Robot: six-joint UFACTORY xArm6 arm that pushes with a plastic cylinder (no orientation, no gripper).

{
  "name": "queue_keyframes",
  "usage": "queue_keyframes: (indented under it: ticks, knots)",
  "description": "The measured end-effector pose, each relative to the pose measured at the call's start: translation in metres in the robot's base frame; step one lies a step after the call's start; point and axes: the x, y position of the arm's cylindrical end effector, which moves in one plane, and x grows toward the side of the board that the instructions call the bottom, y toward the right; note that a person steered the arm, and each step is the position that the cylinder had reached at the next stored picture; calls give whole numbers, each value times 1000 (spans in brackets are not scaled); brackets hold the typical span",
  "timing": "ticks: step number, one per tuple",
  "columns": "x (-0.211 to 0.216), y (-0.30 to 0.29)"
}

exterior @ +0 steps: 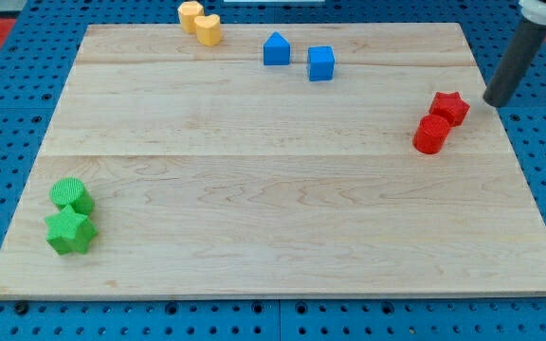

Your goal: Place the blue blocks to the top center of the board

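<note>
My tip (494,100) sat at the view's right edge of the board (273,218), just to the right of the red star block (450,107), with the red cylinder (431,134) touching that star on its lower-left side. There are no fingers to open or close on this rig, only the bare rod. Both task blocks lay well apart from my tip, up and to the view's left: the blue house-shaped block (276,49) and the blue cube (321,63) stood near each other by the top edge, roughly at its centre (so I judged the job largely done, with perhaps only a nudge left). Any approach from where I was would have run leftward past the red pair, which I would have wanted to skirt. I could read no writing or labels anywhere. The two yellow blocks (200,23) and two green blocks (70,217) stood clear of that line.
</note>
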Motion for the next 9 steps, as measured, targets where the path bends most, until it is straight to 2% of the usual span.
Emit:
queue_keyframes:
  ticks: [1, 4, 6, 8, 9]
  knots:
    - [-3, -30]
    - [-61, -24]
    - [-61, -50]
    - [-60, -170]
    - [-100, -230]
